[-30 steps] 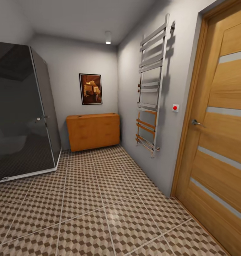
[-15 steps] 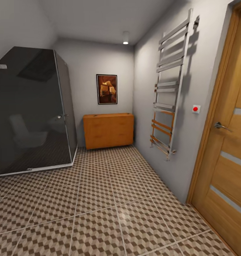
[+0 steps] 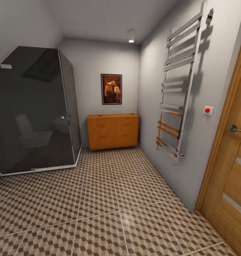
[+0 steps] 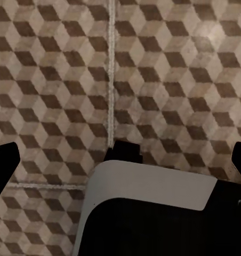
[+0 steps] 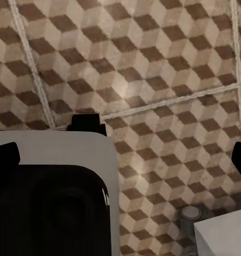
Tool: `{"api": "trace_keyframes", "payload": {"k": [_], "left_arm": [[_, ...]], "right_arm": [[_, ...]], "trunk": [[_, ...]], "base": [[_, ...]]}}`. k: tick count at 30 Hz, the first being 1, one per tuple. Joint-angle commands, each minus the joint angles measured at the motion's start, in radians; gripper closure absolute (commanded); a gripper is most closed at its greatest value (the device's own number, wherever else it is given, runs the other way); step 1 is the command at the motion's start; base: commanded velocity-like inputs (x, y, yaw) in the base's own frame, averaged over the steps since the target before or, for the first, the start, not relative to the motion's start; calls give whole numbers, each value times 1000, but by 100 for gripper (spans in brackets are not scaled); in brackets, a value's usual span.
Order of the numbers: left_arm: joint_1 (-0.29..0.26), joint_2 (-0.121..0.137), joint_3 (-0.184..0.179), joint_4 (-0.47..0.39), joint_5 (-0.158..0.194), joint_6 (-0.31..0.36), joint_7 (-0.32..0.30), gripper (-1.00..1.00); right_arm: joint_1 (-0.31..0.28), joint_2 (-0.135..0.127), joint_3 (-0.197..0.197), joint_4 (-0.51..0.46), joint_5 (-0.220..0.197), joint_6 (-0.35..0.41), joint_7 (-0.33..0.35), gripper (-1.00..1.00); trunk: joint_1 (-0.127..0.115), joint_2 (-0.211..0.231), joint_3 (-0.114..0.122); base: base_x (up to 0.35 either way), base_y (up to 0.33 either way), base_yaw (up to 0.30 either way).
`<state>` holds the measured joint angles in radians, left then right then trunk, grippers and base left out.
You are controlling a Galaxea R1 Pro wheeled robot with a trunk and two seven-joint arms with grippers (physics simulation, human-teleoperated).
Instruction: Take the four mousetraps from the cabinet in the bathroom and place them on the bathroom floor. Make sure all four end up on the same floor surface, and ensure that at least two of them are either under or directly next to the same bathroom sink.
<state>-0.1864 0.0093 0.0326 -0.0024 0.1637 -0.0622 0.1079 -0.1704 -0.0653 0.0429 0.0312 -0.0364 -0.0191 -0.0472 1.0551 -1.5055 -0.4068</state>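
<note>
The orange-brown cabinet (image 3: 112,131) stands against the far wall, its drawers closed, several tiles ahead of me. The cube-patterned bathroom floor (image 3: 99,199) stretches from me to it, and it also lies below both wrists (image 4: 168,80) (image 5: 152,64). My left gripper (image 4: 120,168) hangs open over the tiles and my own white-and-black base (image 4: 152,186), holding nothing. My right gripper (image 5: 122,160) is likewise open and holds nothing, above the floor beside my base (image 5: 51,154). Small dark things, likely the mousetraps, lie on top of the cabinet; no sink is clearly in view.
A dark glass shower cabin (image 3: 31,113) fills the left side. On the right wall hang a chrome towel rail (image 3: 177,99) and a red button (image 3: 207,110), then comes a wooden door (image 3: 230,160). A framed picture (image 3: 111,89) hangs above the cabinet.
The head view has swung to the left: the door has slid mostly off the right edge, more of the shower cabin shows, and the cabinet sits nearer the picture's middle.
</note>
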Motion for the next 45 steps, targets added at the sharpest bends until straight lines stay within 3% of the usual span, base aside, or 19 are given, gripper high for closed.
{"api": "trace_keyframes", "payload": {"k": [1,45], "left_arm": [[-1,0,3,1,5,0,1,-100],[-1,-2,3,1,5,13,1,-100]], "right_arm": [[-1,0,5,3,-4,-2,-2,-100],[-1,-1,5,3,-3,-3,0,-100]], "trunk": [[1,-1,-1],[1,-1,-1]], "base": [[316,0,4],[324,0,0]]}}
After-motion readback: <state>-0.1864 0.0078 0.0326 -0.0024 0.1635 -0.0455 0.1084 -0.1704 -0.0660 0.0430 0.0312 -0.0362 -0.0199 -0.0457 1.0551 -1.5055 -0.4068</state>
